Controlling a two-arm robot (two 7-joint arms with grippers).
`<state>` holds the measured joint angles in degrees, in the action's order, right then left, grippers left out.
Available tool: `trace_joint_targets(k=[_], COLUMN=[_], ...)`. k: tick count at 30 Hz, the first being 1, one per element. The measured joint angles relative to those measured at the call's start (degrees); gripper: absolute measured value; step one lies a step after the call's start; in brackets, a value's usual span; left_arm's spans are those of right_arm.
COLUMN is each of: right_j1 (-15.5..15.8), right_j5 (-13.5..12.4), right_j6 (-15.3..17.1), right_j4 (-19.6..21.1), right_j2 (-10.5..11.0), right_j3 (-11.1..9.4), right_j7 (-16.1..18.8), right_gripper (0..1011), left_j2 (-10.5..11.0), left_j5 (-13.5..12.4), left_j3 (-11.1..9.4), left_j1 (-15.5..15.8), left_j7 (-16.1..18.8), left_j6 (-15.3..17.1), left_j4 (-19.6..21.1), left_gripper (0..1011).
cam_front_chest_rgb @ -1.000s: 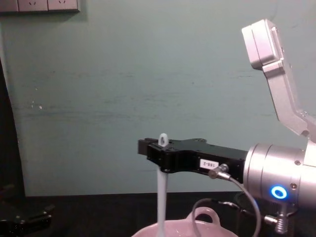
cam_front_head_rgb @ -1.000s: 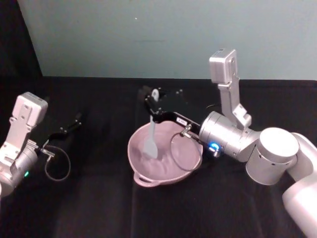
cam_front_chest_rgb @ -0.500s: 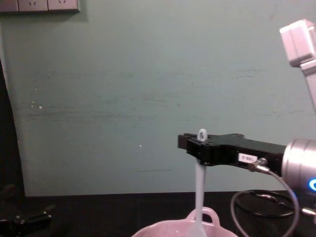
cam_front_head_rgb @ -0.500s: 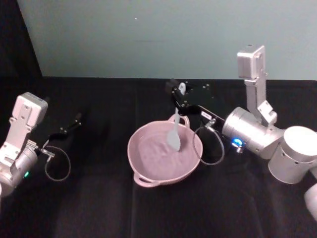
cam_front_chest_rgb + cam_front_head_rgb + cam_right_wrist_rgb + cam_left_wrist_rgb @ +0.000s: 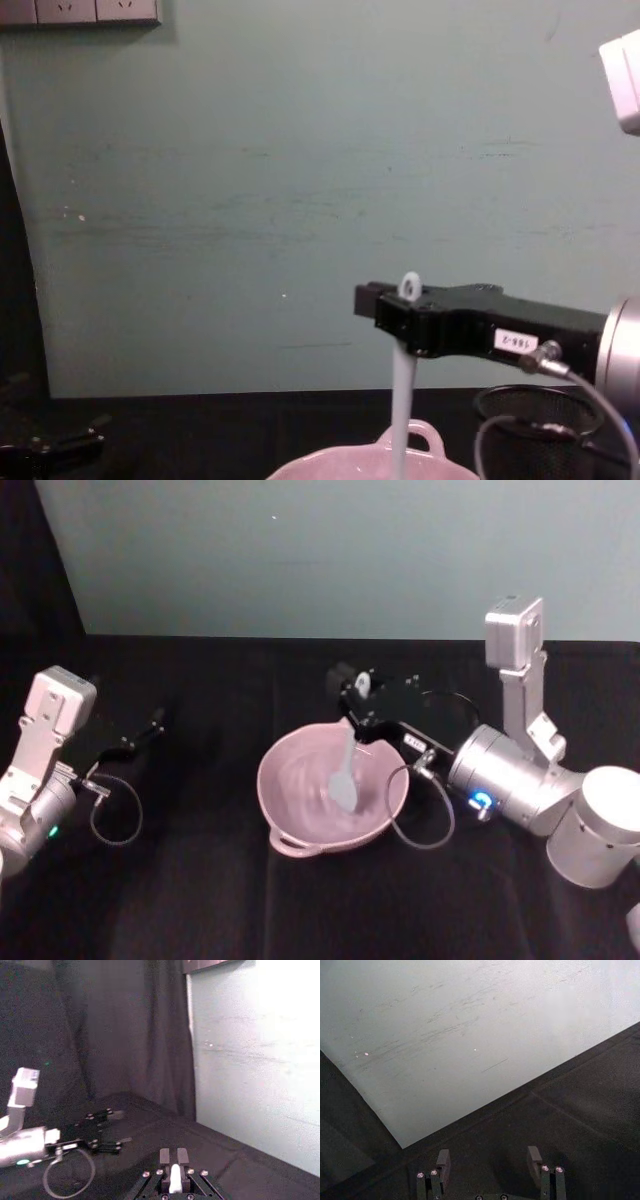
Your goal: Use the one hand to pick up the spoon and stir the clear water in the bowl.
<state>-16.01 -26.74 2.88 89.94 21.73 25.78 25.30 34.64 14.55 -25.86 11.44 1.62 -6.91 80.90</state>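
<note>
Swept from the left side of the pink bowl [image 5: 283, 780] toward its middle, the white spoon [image 5: 344, 770] stands blade-down in it, its light, stiff, probably slick handle pinched just below the ring by the right gripper [image 5: 358, 692]; the left gripper [image 5: 150, 728] idles open, well apart.

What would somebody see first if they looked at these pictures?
The pale pink bowl in the middle of the black table, with the white spoon standing in it, blade down. The right gripper reaches in from the right, shut on the spoon's handle just below its ring tip. The left gripper sits parked and open at the table's left.
</note>
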Motion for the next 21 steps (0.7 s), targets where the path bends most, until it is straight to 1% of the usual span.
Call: trace_joint_targets(k=[4,9,12,16,21], right_j1=[0.6,0.3,-0.5,-2.4,-4.3], right_j5=[0.0,0.1,0.2,0.4,0.6], right_j6=[0.0,-0.2,-0.8,-1.5,-2.2], right_j4=[0.7,0.6,-0.6,-3.4,-6.7], right_j2=[-0.3,-1.3,-2.3,-3.8,-5.1], right_j3=[1.1,2.1,2.6,3.2,3.3], right_j7=[0.3,0.6,0.8,1.2,1.3], right_gripper=[105,105,105,105,105], left_j2=[0.0,0.0,0.0,0.0,0.0], left_j5=[0.0,0.0,0.0,0.0,0.0], left_j3=[0.0,0.0,0.0,0.0,0.0], left_j1=[0.0,0.0,0.0,0.0,0.0], left_j7=[0.0,0.0,0.0,0.0,0.0], left_j6=[0.0,0.0,0.0,0.0,0.0], left_j4=[0.0,0.0,0.0,0.0,0.0], left_gripper=[1011,1011,1011,1011,1011])
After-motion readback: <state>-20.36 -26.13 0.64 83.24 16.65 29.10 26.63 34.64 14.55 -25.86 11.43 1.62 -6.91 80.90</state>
